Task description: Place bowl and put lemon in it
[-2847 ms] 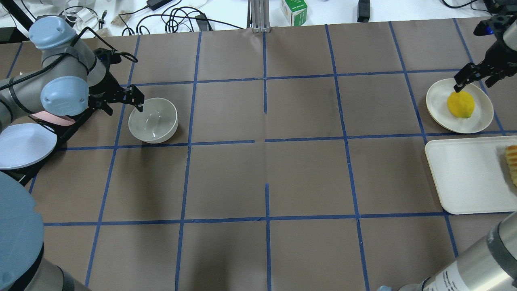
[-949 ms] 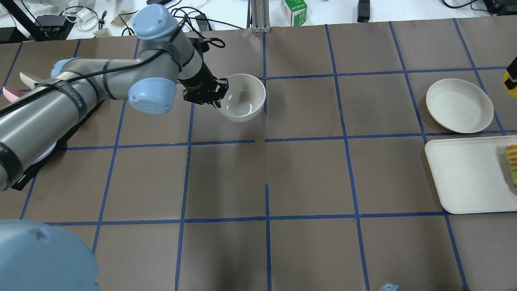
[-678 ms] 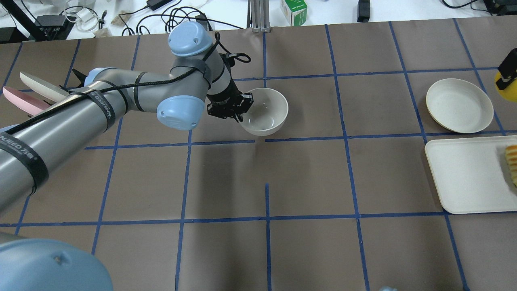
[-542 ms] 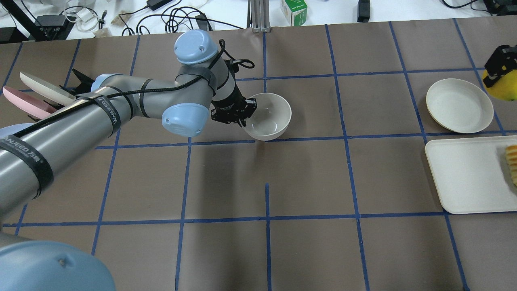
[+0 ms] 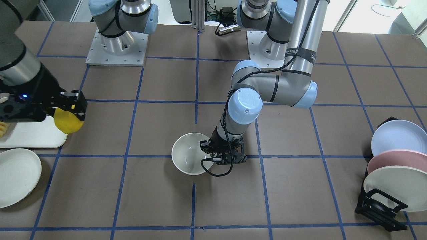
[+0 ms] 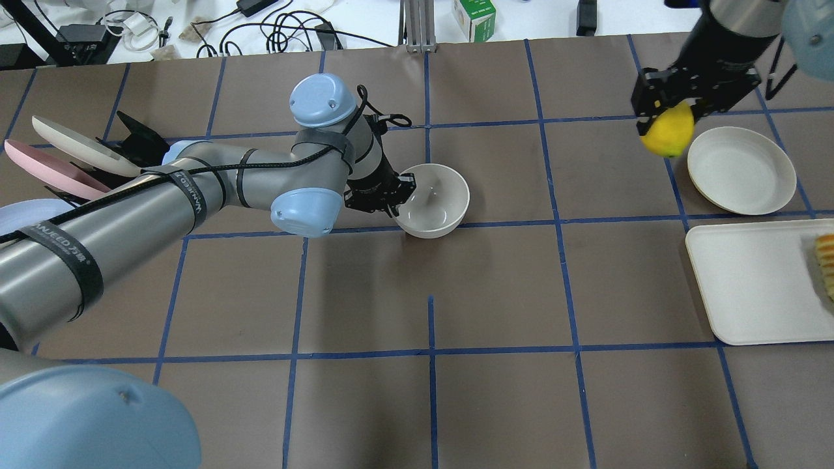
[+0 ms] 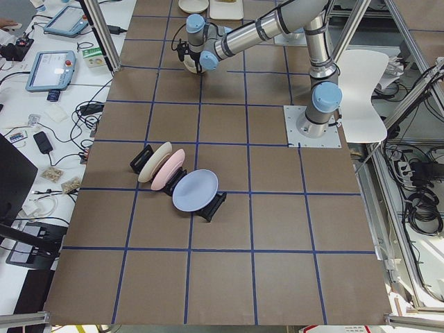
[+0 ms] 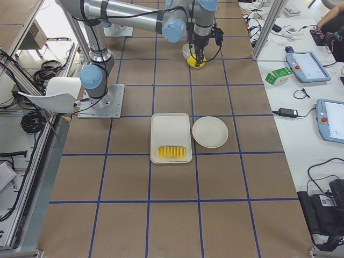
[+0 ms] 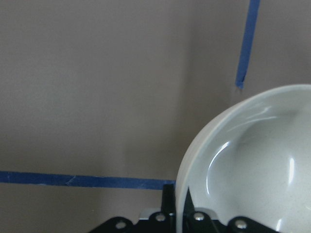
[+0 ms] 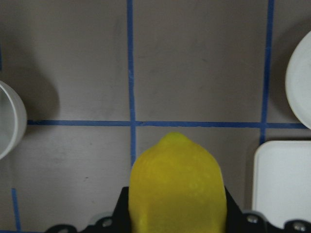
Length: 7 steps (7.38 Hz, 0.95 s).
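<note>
The off-white bowl (image 6: 435, 200) is upright at table level near the table's middle; I cannot tell whether it rests on the surface. My left gripper (image 6: 398, 197) is shut on its left rim, one finger inside and one outside. It shows the same way in the front view, gripper (image 5: 211, 156) on bowl (image 5: 189, 162), and the rim shows at the lower right of the left wrist view (image 9: 252, 160). My right gripper (image 6: 664, 116) is shut on the yellow lemon (image 6: 668, 131) and holds it in the air, to the right of the bowl. The lemon shows at the bottom middle of the right wrist view (image 10: 177, 187).
A shallow off-white plate (image 6: 741, 170) lies at the right with nothing on it. A white tray (image 6: 749, 280) with ridged yellow slices (image 6: 826, 264) lies in front of it. A rack of plates (image 6: 58, 163) stands at the left. Cables and a green box (image 6: 474, 18) line the far edge.
My left arm has carried the bowl from the left side to the middle and lowered it. My right gripper has lifted the lemon off the plate and moved it left.
</note>
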Tool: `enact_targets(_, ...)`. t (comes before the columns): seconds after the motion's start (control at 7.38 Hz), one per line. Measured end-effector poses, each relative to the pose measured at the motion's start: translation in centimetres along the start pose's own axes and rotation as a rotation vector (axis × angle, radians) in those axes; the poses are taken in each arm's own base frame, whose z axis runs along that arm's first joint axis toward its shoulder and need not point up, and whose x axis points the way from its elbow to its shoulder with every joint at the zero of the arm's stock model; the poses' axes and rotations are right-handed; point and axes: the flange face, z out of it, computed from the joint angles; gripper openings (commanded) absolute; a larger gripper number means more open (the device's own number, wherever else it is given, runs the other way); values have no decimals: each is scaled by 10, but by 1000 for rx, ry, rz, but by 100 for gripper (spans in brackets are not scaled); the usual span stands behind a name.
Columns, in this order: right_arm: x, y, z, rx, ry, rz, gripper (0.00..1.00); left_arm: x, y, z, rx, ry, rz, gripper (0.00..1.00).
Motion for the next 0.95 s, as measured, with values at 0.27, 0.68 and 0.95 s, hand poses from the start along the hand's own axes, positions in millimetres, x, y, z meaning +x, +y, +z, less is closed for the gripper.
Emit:
enact_targets(0.27, -70, -10, 29, 12, -17, 31, 13, 0, 5, -2, -8, -6, -11, 100)
enact_targets(0.68, -151, -9, 59, 32, -25, 56, 12, -18, -19, -65, 10, -67, -11, 100)
enact_targets(0.95, -195, -5, 81, 45, -29, 39, 13, -37, -37, -144, 17, -100, 45, 100)
